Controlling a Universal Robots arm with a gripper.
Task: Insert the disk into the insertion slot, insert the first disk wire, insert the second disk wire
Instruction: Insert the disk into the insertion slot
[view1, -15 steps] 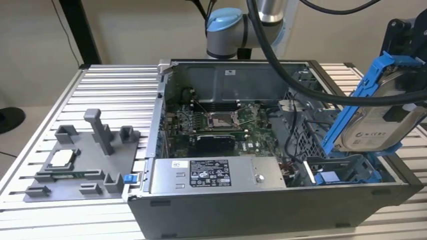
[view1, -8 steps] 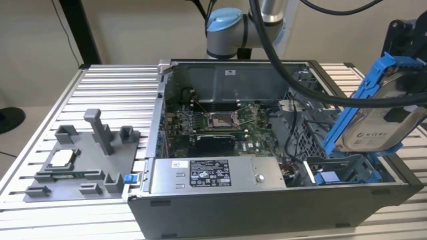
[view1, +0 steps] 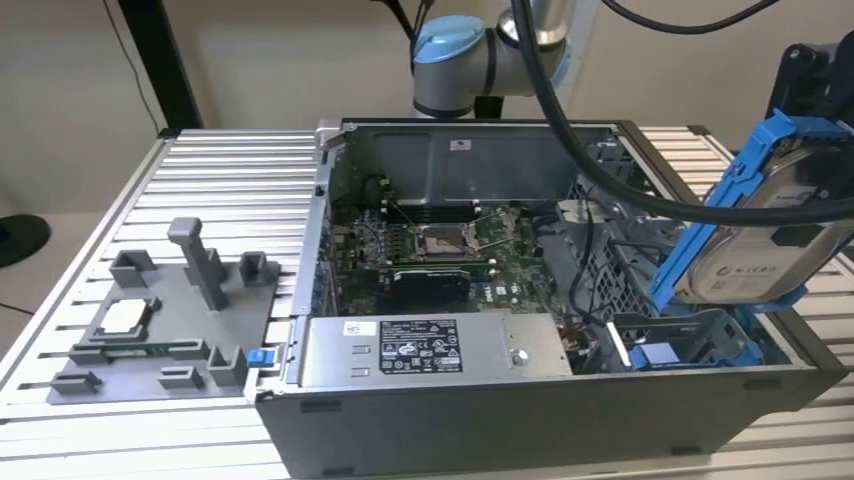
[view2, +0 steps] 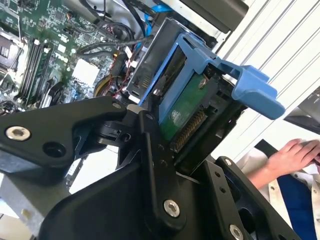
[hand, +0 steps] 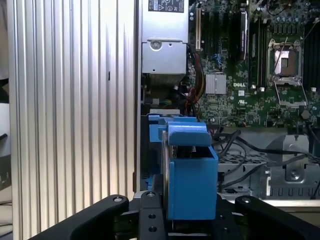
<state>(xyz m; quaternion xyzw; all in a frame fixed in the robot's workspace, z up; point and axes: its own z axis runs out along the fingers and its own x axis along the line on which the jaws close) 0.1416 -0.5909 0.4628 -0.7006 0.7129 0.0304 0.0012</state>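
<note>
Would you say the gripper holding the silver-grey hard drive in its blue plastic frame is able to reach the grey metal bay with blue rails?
Probably yes: the gripper holds the disk above the open computer case, and the insertion slot below looks unobstructed, though black cables pass close.

Open computer case (view1: 534, 420) stands on the counter (view1: 227, 170); fixture plate (view1: 147, 340) lies beside it, at the exterior view's left. Inside the case: power-supply box (view1: 427, 350) along the near wall, motherboard (view1: 441, 250) behind it, insertion slot (view1: 681, 345) toward the exterior view's right. Disk (view1: 767, 240), tilted, sits in the hand (hand: 187, 212) above the insertion slot.
</note>
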